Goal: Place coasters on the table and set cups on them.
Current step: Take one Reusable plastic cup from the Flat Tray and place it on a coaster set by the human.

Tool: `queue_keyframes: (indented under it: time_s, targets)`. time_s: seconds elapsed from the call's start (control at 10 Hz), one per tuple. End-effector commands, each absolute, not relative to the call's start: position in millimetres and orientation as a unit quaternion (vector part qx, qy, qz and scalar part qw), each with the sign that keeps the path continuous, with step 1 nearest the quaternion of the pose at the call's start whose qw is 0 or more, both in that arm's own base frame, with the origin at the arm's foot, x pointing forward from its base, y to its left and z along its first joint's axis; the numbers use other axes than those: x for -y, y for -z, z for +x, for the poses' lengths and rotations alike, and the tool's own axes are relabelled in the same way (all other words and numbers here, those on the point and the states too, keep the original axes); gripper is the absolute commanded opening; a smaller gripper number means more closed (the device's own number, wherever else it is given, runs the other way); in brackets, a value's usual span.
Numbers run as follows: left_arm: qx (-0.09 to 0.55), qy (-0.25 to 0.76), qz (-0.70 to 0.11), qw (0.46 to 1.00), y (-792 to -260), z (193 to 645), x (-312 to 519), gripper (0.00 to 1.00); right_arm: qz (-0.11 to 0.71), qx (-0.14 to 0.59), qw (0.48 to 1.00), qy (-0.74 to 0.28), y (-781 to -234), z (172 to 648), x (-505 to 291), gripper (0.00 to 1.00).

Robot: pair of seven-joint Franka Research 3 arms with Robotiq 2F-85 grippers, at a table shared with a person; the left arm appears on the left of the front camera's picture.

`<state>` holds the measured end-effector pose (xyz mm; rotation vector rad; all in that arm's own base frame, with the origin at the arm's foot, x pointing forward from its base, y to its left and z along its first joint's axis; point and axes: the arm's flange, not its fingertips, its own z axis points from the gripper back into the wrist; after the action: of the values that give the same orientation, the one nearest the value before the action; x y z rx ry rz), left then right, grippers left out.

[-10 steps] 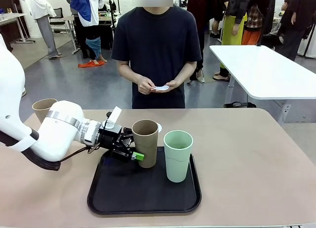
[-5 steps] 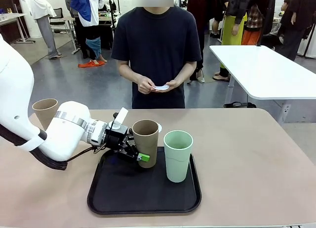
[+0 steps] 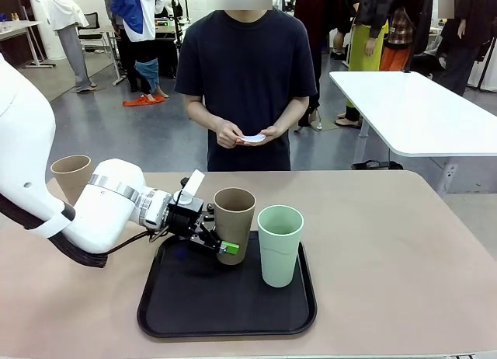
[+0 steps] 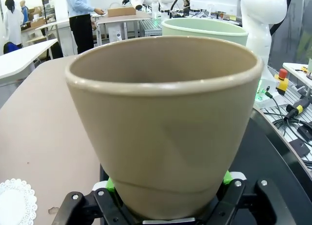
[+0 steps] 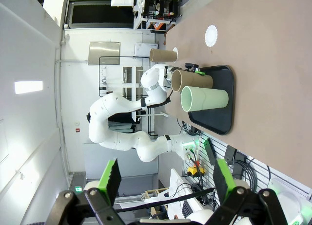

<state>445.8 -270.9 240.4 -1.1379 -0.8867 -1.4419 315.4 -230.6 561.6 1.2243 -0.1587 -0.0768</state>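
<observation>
so the left gripper [image 3: 221, 244] is clamped on the tan cup [image 3: 234, 211], jaws pinching it low down near the base, with a green pad [image 4: 111, 185] on each side in the wrist view. It's an empty tapered tumbler, so I'd guess it's light and stiff and won't squash, and the matte finish should give the pads some bite. Since it widens upward, the taper should wedge it against the jaws rather than let it drop out. Holding that low leaves a tall bit above the fingers though, so I'd expect it to tip if swung fast; a grab nearer the middle would be steadier imo. The cup sits over the black tray [image 3: 178, 312] right under the fingers, and I can't tell if its bottom is off the tray. The mint cup [image 3: 279, 246] stands just past the held one, on the side away from the gripper, and I can't tell if they touch. A second tan cup [image 3: 70, 175] is back behind the arm on the table [image 3: 388, 242], and one coaster [image 4: 16, 204] lies flat on the table off to the side of the fingers. The person across holds what looks like another coaster [image 3: 254, 137]. Pose: the left arm comes in low, wrist laid over so the fingers point roughly level across the tray. The right gripper [image 5: 165, 183] is well away, jaws wide apart with nothing between them
</observation>
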Motion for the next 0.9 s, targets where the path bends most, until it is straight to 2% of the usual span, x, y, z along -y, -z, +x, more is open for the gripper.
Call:
queue_keyframes:
  time_s: [0.0, 0.3, 0.5, 0.8]
  targets:
    - [0.363, 0.606, -0.47, 0.529, -245.9, 445.5, 267.6, 0.0, 0.575, 0.08, 0.814, 0.033, -560.9, 315.5, 230.8, 1.0]
    - [0.37, 0.613, -0.444, 0.539, -284.1, 442.2, 256.6, 0.0, 0.575, 0.08, 0.814, 0.033, -560.9, 315.5, 230.8, 1.0]
    - [0.389, 0.588, -0.464, 0.535, -347.2, 454.9, 241.8, 0.0, 0.575, 0.08, 0.814, 0.033, -560.9, 315.5, 230.8, 1.0]
    - [0.416, 0.579, -0.439, 0.547, -423.1, 476.7, 232.0, 0.0, 0.575, 0.08, 0.814, 0.033, -560.9, 315.5, 230.8, 1.0]
